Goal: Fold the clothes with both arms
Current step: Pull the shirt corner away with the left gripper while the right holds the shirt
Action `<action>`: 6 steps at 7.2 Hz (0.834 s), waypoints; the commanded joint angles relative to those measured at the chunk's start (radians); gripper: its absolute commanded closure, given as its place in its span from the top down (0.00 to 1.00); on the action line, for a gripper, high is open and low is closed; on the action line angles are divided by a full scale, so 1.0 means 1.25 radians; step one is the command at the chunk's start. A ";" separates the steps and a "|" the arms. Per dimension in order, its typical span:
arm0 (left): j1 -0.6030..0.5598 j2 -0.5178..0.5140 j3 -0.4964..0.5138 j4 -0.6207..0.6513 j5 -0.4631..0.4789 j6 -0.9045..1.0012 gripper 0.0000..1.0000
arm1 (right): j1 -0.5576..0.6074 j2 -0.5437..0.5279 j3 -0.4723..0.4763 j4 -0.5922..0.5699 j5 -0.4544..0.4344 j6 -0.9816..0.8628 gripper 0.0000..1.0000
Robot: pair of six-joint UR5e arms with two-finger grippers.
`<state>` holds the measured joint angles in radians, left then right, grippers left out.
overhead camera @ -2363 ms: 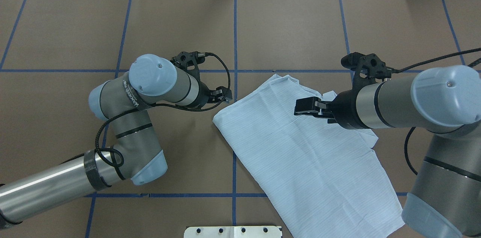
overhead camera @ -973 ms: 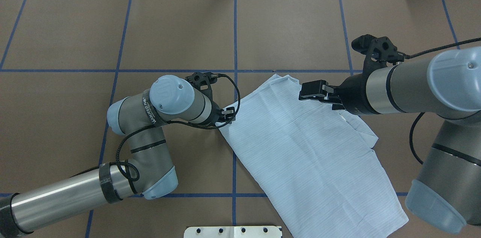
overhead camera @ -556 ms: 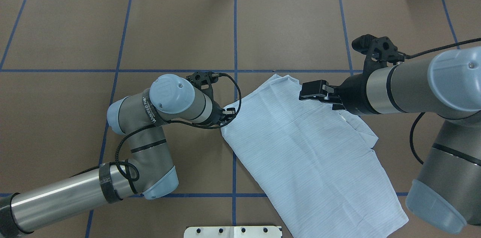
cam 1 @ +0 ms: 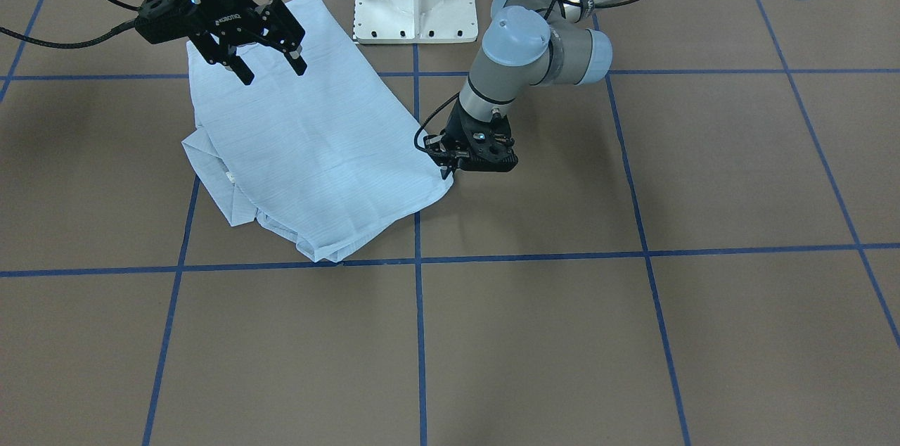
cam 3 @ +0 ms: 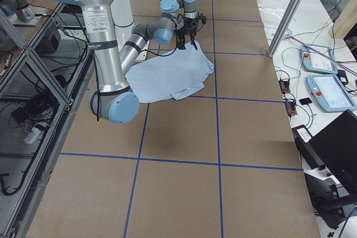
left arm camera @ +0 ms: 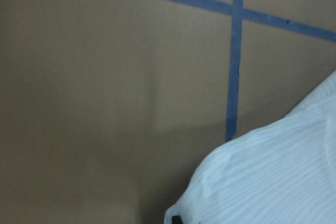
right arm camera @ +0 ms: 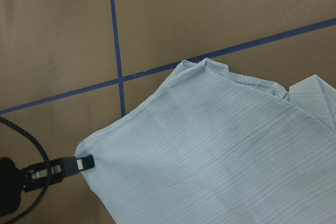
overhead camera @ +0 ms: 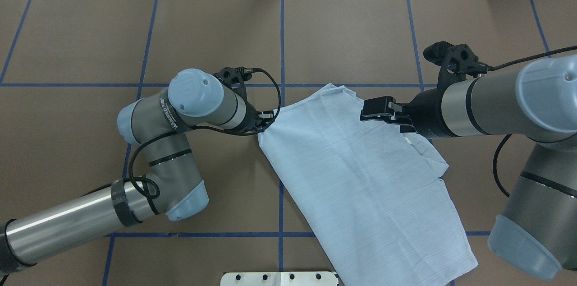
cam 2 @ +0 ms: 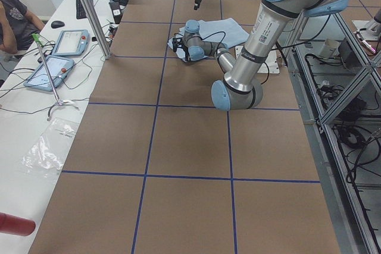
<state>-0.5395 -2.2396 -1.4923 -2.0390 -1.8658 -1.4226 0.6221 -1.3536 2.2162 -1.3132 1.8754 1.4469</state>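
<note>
Overhead exterior view showed the left gripper (overhead camera: 263, 126), clamped on the left corner of the shirt (overhead camera: 360, 177), had dragged it slightly across the table (overhead camera: 203, 29) while the right gripper (overhead camera: 366, 112) hung wide open above it, so a fold seemed begun.

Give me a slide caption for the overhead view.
Left gripper pinches a corner of the folded shirt; open right gripper hovers over it.

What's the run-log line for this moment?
task: fold shirt | left hand: shut on shirt corner | right hand: open, above shirt, holding nothing | shirt: lying on table
</note>
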 commanded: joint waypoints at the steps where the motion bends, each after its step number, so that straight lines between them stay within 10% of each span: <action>1: -0.076 -0.028 0.047 0.000 0.003 0.026 0.00 | 0.002 -0.002 -0.001 0.000 -0.010 0.002 1.00; 6: -0.182 -0.211 0.447 -0.308 0.084 0.139 0.00 | 0.004 0.005 0.008 0.001 -0.035 0.010 1.00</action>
<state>-0.7495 -2.4502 -1.0353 -2.3092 -1.7827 -1.2707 0.6273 -1.3482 2.2210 -1.3127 1.8419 1.4568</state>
